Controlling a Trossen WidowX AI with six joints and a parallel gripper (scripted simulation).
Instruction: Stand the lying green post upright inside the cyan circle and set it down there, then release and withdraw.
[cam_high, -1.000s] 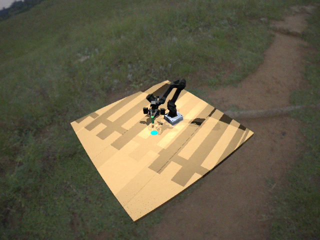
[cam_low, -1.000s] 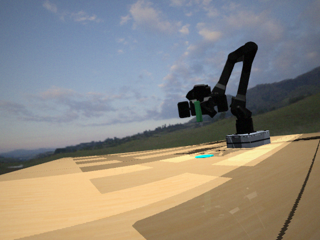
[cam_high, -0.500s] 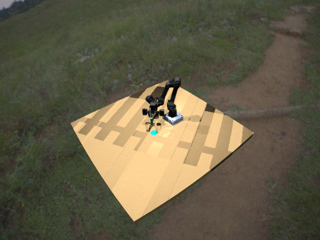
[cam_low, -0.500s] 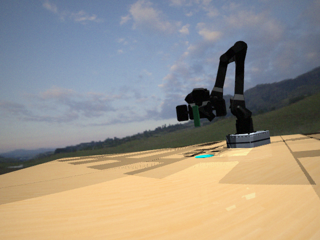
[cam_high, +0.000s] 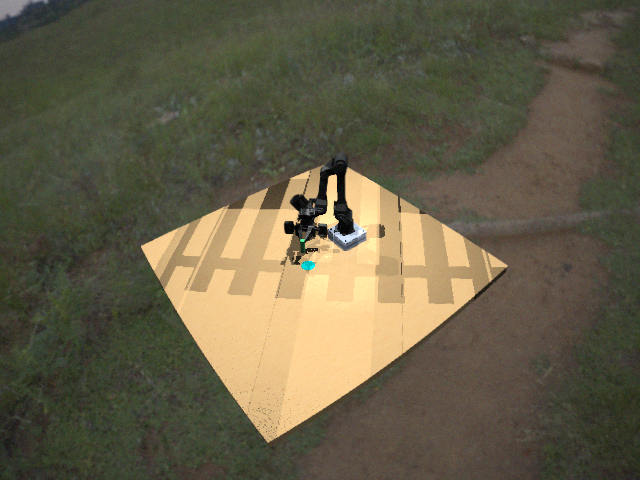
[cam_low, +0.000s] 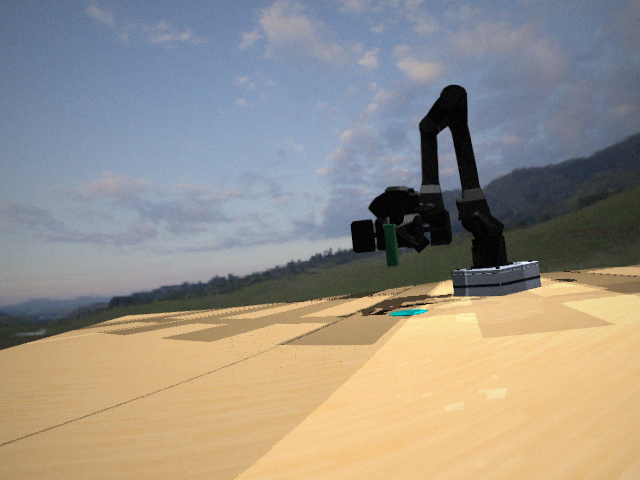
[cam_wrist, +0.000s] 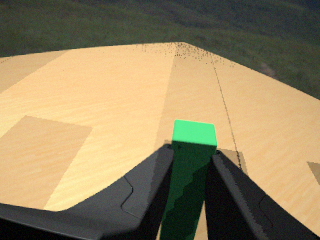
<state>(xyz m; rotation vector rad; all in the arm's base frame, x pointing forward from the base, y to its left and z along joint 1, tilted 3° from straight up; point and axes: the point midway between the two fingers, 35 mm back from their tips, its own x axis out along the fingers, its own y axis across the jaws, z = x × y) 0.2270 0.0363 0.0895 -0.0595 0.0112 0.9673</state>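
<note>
Claw (cam_high: 302, 239) (cam_low: 391, 225) (cam_wrist: 191, 156) is clamped on the green post (cam_high: 302, 245) (cam_low: 391, 246) (cam_wrist: 189, 187), lifted and near upright (nice), but lowering onto the cyan circle (cam_high: 308, 265) (cam_low: 408, 312), release and backing off remain.

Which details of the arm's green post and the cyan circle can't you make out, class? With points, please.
- Green post (cam_high: 302, 245) (cam_low: 391, 245) (cam_wrist: 192, 175), lower end: wrist view, cut off by the bottom edge.
- Flat cyan circle (cam_high: 308, 265) (cam_low: 408, 312): not seen in the wrist view; post or fingers may hide it.
- Black gripper's fingertips (cam_high: 302, 240): top view, too small to tell apart.
</note>
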